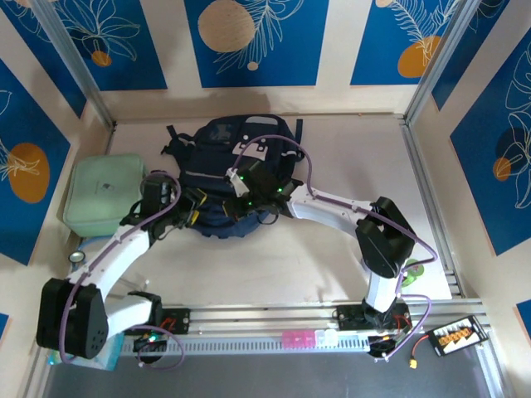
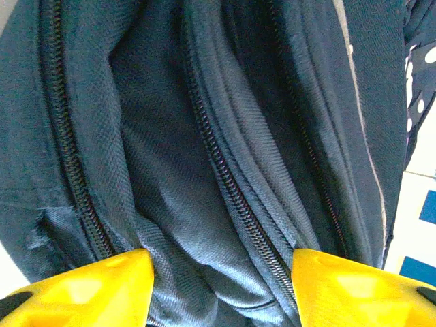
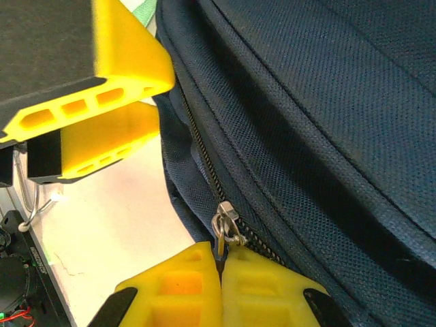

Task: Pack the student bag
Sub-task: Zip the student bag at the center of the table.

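Note:
The student bag (image 1: 236, 149), a navy-blue backpack, lies flat at the back middle of the table. My left gripper (image 1: 192, 213) is at its near left edge. In the left wrist view its yellow fingers (image 2: 82, 286) stand apart, with bunched bag fabric (image 2: 170, 191) and a zipper line (image 2: 231, 191) filling the gap between them. My right gripper (image 3: 221, 255) is shut on the metal zipper pull (image 3: 228, 225) at the bag's near edge. In the top view it (image 1: 242, 201) sits just right of the left one. The left fingers (image 3: 126, 68) also appear in the right wrist view, close beside the bag's edge.
A pale mint-green zip case (image 1: 104, 195) lies left of the bag, close behind the left arm. A small green object (image 1: 412, 269) sits near the right arm's base. A board with orange connectors (image 1: 452, 336) lies at the near right. Aluminium posts frame the table (image 1: 274, 265).

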Available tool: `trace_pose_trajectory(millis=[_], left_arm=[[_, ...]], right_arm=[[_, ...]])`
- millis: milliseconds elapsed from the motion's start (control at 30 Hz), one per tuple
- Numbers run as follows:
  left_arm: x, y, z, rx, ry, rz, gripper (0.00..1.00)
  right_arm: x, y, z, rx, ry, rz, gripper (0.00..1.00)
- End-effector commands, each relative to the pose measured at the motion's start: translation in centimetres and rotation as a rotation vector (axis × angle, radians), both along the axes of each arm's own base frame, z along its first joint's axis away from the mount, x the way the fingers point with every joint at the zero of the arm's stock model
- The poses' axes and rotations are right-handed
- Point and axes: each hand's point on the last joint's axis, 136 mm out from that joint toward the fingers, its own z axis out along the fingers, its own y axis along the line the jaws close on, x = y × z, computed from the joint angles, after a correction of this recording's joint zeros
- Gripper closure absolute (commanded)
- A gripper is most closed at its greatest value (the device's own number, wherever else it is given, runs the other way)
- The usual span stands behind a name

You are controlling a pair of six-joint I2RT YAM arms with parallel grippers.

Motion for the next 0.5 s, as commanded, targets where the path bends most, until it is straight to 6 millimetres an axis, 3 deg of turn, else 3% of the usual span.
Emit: trace_pose_trajectory(millis=[0,233,367,467], left_arm=[[1.9,-0.8,2.1,-0.038,-0.084,0.006,0.46],[1.6,0.0,3.4,0.011,-0.107,0.015,0.5],[0.6,1.4,4.3,0.081,-0.117,0.042,0.46],[0.4,1.3,4.1,0.062,-0.112,0.049,0.45]], right_arm=[[-1.0,2.2,2.1,0.079,-0.005,0.064,1.0],[-0.7,1.9,1.8,0.062,-0.016,0.052,1.0],[-0.4,1.9,1.6,0.059,-0.015,0.044,1.0],[-0.4,1.8,1.6,0.058,-0.017,0.041,1.0]])
